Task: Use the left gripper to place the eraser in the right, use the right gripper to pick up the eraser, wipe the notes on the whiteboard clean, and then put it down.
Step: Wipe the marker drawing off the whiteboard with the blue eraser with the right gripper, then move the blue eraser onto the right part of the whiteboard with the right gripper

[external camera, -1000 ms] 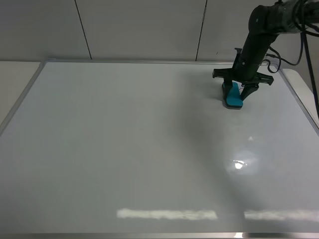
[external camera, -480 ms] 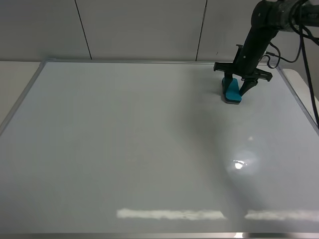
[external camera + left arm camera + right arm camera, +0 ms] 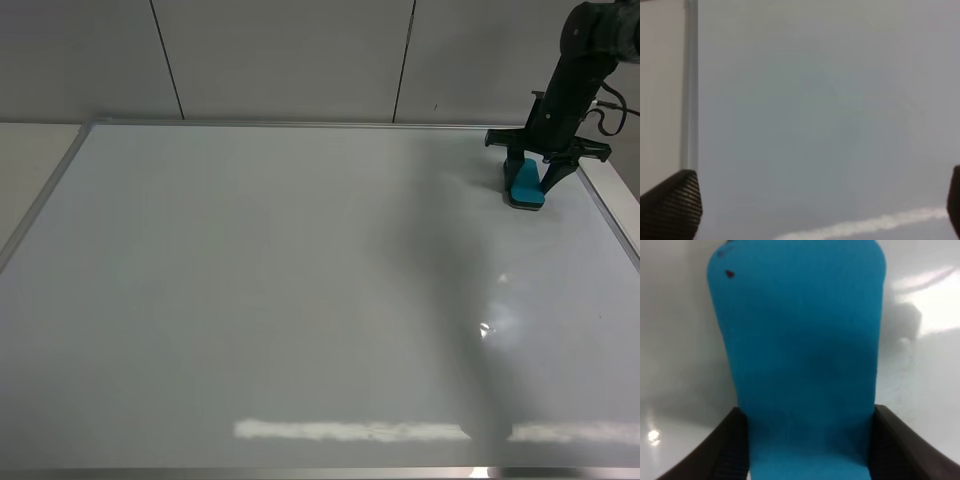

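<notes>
Right gripper (image 3: 530, 183): black, two-fingered, on my thick black jointed arm. It is pinching the small oblong teal-blue eraser (image 3: 523, 192). In the right wrist view the ribbed black fingers (image 3: 726, 450) press against both long sides of the block, whose blue face fills most of the view. One small dark speck (image 3: 729, 274) sits near its far corner.

Eraser position: far right corner of the large glossy white whiteboard with the thin silver frame (image 3: 45, 195), just inside the right-hand frame rail. The block's thin dark lower edge looks to be on the board. I cannot tell how firmly it presses.

Left gripper (image 3: 812, 205): spread wide with nothing between its fingers. Only the two dark textured fingertips (image 3: 671, 205) show, one at each side of the left wrist view. It hangs over bare white board near a frame rail, with a beige surface (image 3: 660, 75) beyond the rail.

Other: grey panelled wall (image 3: 280, 60) behind the board. A bright strip of glare (image 3: 345, 430) lies along the board's near edge.
</notes>
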You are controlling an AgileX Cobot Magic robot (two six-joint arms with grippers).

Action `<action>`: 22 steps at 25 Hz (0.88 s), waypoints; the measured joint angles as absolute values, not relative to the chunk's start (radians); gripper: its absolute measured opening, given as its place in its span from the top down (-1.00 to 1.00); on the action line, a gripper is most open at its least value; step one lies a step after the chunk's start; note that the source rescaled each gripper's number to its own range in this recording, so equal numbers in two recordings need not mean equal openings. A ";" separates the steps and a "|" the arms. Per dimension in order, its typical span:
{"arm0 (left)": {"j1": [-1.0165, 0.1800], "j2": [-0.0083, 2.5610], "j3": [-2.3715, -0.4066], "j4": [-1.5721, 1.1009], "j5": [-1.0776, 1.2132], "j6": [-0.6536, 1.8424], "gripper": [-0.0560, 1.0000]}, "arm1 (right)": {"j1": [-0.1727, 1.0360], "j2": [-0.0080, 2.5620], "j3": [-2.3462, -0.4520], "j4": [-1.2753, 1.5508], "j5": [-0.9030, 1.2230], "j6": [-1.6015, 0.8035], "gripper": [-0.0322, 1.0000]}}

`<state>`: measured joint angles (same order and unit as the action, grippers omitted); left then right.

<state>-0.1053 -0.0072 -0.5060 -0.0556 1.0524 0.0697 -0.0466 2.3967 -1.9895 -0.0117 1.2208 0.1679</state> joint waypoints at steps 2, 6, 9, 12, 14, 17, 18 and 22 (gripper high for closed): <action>-0.105 -0.007 -0.506 -0.056 1.052 0.070 -1.00 | -0.039 2.397 -1.990 -0.014 1.221 0.164 0.85; -0.105 -0.007 -0.506 -0.055 1.052 0.070 -1.00 | 0.021 2.397 -1.989 0.000 1.222 0.153 0.85; -0.105 -0.007 -0.506 -0.055 1.052 0.070 -1.00 | 0.115 2.397 -1.989 0.022 1.222 0.145 0.85; -0.105 -0.007 -0.506 -0.055 1.052 0.070 -1.00 | 0.209 2.397 -1.989 0.037 1.222 0.143 0.85; -0.105 -0.007 -0.506 -0.055 1.052 0.070 -1.00 | 0.248 2.398 -1.989 0.041 1.222 0.142 0.85; -0.105 -0.007 -0.506 -0.055 1.052 0.070 -1.00 | 0.272 2.398 -1.989 0.041 1.222 0.142 0.85; -0.105 -0.007 -0.506 -0.055 1.052 0.070 -1.00 | 0.274 2.396 -1.987 0.041 1.222 0.142 0.85; -0.105 -0.007 -0.506 -0.055 1.052 0.070 -1.00 | 0.281 2.359 -1.983 0.067 1.222 0.142 0.85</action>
<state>-0.1053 -0.0072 -0.5060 -0.0549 1.0524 0.0697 0.2813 2.3593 -1.9834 0.0671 1.2218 0.1421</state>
